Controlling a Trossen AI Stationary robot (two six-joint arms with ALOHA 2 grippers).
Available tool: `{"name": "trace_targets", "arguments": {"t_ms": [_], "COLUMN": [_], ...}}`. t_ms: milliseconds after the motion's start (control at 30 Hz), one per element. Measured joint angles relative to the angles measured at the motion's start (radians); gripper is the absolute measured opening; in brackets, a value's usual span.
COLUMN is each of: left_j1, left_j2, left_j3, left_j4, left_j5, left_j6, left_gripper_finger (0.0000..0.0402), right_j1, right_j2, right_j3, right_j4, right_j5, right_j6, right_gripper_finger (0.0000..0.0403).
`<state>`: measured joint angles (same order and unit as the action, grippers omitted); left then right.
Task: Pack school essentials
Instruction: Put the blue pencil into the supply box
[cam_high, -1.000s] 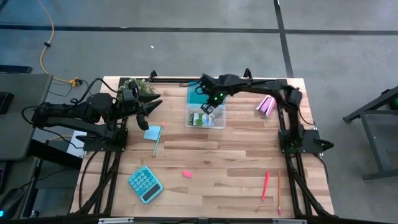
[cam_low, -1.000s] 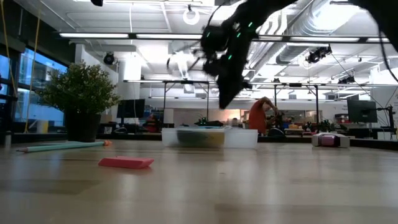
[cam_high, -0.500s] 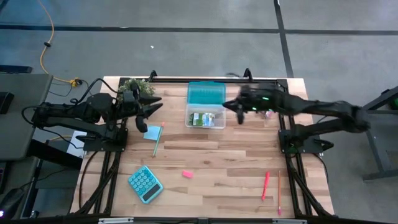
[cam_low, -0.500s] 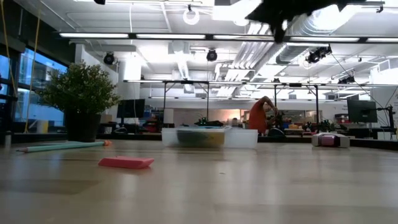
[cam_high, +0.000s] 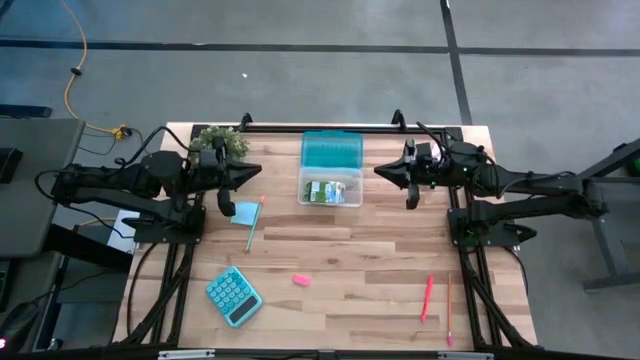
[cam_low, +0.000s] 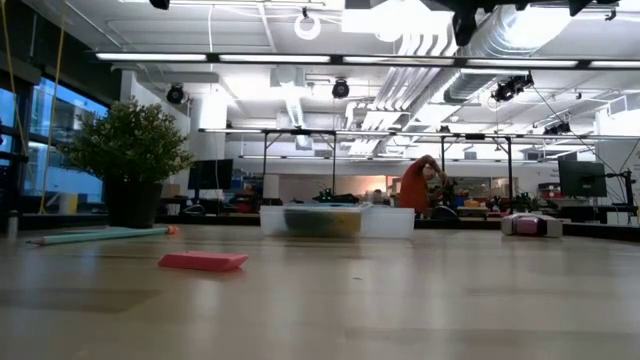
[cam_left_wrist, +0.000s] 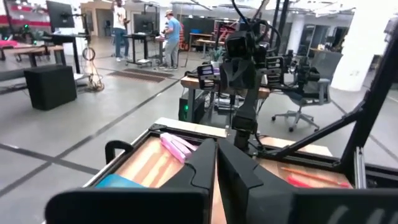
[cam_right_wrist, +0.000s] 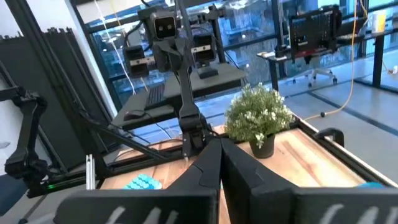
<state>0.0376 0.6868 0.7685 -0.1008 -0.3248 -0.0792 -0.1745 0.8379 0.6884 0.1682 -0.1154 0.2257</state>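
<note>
Above table | left fingers (cam_high: 250, 178) closed — right fingers (cam_high: 385, 171) closed, empty

We note a wooden table (cam_high: 350, 260) bearing a clear bin (cam_high: 331, 187), note pad (cam_high: 244, 213), teal pen (cam_high: 253, 225), calculator (cam_high: 233, 296), eraser (cam_high: 301, 280), pink-red pen (cam_high: 427, 298), pencil (cam_high: 449, 310), potted plant (cam_high: 222, 139).

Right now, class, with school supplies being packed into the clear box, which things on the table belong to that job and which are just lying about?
Belongs to the job:
box with its teal lid
eraser
red pen
pencil
teal pen
note pad

Just lying about:
calculator
plant
</note>
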Motion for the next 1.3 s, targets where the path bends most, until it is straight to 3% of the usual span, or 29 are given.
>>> {"name": "trace_targets", "arguments": {"t_ms": [800, 933, 1100, 1300], "left_j1": [-0.002, -0.002, 0.003, 0.009], "left_j2": [0.002, 0.035, 0.149, 0.308], "left_j3": [0.0, 0.021, 0.16, 0.246], "left_j4": [-0.007, -0.019, -0.278, -0.738], "left_j5": [0.007, -0.05, -0.117, -0.125], "left_j6": [0.083, 0.01, -0.068, -0.443], "left_gripper_finger": [0.0002, 0.0021, 0.0084, 0.0181], "right_j1": [0.0, 0.0, -0.001, -0.002], "right_j2": [0.001, 0.001, 0.001, 0.001], "right_j3": [0.0, 0.0, 0.0, 0.0], "right_j4": [0.024, 0.024, 0.01, -0.036], "right_j5": [-0.018, -0.006, 0.0, 0.0], "right_j6": [-0.143, -0.148, -0.145, -0.12], "right_gripper_finger": [0.0, 0.0, 0.0, 0.0]}}
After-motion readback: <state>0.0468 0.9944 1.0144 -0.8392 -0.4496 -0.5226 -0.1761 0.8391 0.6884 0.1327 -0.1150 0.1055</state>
